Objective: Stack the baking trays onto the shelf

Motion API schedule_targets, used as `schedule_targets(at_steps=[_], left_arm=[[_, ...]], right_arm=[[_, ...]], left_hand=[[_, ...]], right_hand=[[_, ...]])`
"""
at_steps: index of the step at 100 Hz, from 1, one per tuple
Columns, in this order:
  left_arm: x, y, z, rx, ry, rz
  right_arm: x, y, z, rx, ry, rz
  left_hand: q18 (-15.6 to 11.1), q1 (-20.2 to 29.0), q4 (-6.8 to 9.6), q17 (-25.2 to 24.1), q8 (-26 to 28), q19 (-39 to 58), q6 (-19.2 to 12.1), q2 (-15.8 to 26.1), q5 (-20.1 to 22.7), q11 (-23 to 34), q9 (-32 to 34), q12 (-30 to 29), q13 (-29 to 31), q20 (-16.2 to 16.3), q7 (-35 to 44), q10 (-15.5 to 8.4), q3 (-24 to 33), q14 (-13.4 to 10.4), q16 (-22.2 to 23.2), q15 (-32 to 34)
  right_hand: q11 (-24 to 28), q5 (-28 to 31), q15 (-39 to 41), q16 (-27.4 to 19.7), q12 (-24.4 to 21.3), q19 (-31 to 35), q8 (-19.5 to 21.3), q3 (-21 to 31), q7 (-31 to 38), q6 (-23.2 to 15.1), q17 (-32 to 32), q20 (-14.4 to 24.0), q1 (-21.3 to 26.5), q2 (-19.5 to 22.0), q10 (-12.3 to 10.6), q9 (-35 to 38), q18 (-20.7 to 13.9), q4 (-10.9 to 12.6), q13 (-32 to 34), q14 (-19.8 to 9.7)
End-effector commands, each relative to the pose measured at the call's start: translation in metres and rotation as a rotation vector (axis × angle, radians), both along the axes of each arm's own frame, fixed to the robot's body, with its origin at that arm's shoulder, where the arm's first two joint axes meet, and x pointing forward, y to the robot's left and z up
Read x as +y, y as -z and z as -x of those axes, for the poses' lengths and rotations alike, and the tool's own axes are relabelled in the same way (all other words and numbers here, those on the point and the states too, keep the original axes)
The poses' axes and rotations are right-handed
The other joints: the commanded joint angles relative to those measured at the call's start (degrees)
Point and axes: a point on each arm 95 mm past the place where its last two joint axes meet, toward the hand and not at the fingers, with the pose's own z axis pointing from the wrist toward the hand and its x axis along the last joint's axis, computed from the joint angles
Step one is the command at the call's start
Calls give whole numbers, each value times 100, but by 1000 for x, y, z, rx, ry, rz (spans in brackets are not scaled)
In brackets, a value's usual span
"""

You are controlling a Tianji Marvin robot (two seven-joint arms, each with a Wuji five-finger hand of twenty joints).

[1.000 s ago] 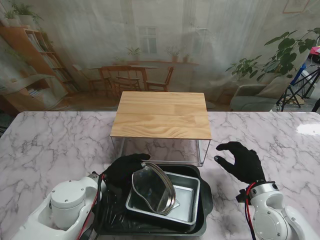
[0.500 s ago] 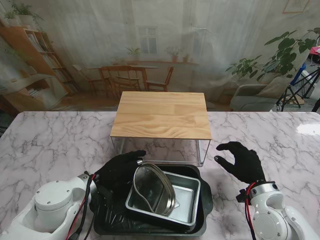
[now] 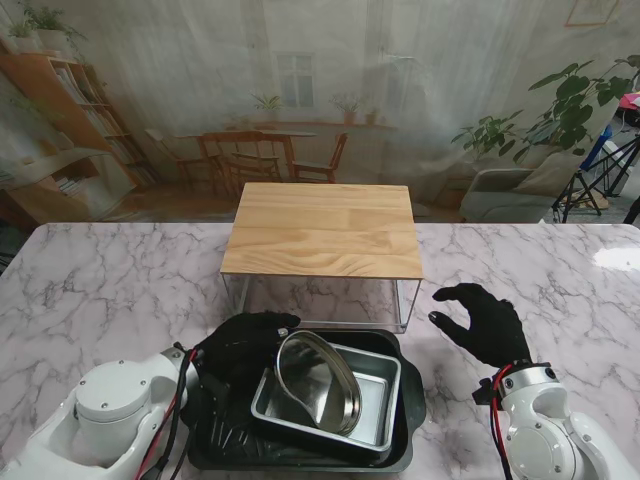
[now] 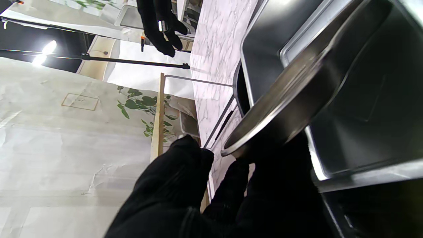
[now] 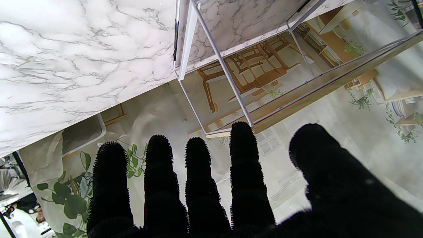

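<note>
A round metal pan [image 3: 318, 382] stands tilted on edge inside a silver rectangular tray [image 3: 375, 405], which sits in a large black baking tray [image 3: 410, 395]. My left hand [image 3: 240, 355] is part open at the round pan's left rim [image 4: 264, 122], its fingers [image 4: 185, 172] near the edge. The shelf [image 3: 325, 228], a wooden top on white wire legs, stands just beyond the trays with nothing on it. My right hand [image 3: 485, 322] hovers open to the right of the trays, its fingers [image 5: 158, 185] spread and pointing toward the shelf's leg [image 5: 224, 71].
The marble table [image 3: 90, 290] stretches to both sides of the shelf. A printed room backdrop hangs behind the table. The black tray lies close to the table's near edge, between my two arms.
My left hand has shifted on the round pan, and the pan has tipped lower and a little to the right inside the silver tray. The right hand has stayed still.
</note>
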Motion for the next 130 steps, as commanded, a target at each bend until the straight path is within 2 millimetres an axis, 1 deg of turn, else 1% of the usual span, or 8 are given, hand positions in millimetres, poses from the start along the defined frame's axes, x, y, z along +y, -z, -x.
schedule_targets(at_steps=[1,29,32,35,69,92,108,130], left_arm=[[-4,5,1,26,15,1],[-9,9,4,81,71,7],[-9,9,4,84,81,6],[-9,9,4,87,88,5],[-6,6,6,109,94,14],[8,-10,6,43,95,-55],[16,-18,4,21,101,-57],[21,-29,3,-17,118,-42]], right_arm=[[0,2,1,6,1,-2],[-1,2,1,1,2,-5],[-1,2,1,1,2,-5],[-1,2,1,1,3,-5],[-2,2,1,0,2,-6],[-2,2,1,-2,3,-6],[-2,2,1,-2,3,-6],[-2,2,1,-1,3,-6]], left_hand=[[-369,271,-83,94,70,236,6,128,164,96,156,53,184,116,61,-109,130,-153,94,206],[-328,45,-136,-129,22,166,-21,163,114,2,-14,14,-10,93,-96,-82,-296,-65,90,126],[-322,115,26,-161,-23,127,-38,216,92,-45,-33,-31,-43,87,-192,-87,-584,-52,95,87],[-314,141,73,-195,-31,108,-44,234,80,-60,-64,-42,-77,84,-211,-79,-673,-31,96,70],[-266,-18,113,-577,-35,63,-33,328,-76,-75,-138,48,-387,114,-262,-145,-956,163,219,90],[14,-529,75,-891,72,119,-113,289,-201,-186,-281,452,-588,200,-276,-248,-1183,366,550,103],[438,-940,0,-991,85,-328,-264,206,-376,-782,-509,76,-874,3,-354,-346,-1203,556,213,-333],[398,-1060,-21,-1080,71,-506,-278,203,-477,-837,-531,52,-1001,-79,-391,-365,-1213,515,112,-403]], right_hand=[[81,-160,-270,-87,-23,-85,80,-114,-25,-97,-103,93,45,205,-12,-187,-151,157,-139,-107],[80,-165,-272,-87,-23,-87,77,-113,-32,-89,-100,97,39,202,-13,-189,-152,156,-144,-115],[78,-161,-272,-87,-24,-88,78,-111,-30,-95,-101,97,42,204,-9,-193,-153,157,-142,-108],[82,-162,-270,-87,-23,-87,78,-112,-30,-91,-98,98,42,205,-12,-183,-151,157,-138,-105],[79,-162,-272,-87,-23,-91,78,-111,-32,-91,-100,101,42,200,-10,-187,-153,157,-146,-106],[80,-163,-273,-87,-23,-96,77,-110,-34,-96,-104,102,34,199,-14,-185,-146,156,-143,-110],[78,-166,-274,-87,-23,-96,77,-110,-35,-91,-99,105,35,198,-15,-191,-153,156,-144,-108],[81,-167,-275,-87,-22,-95,79,-111,-31,-89,-97,108,35,201,-11,-185,-149,156,-143,-111]])
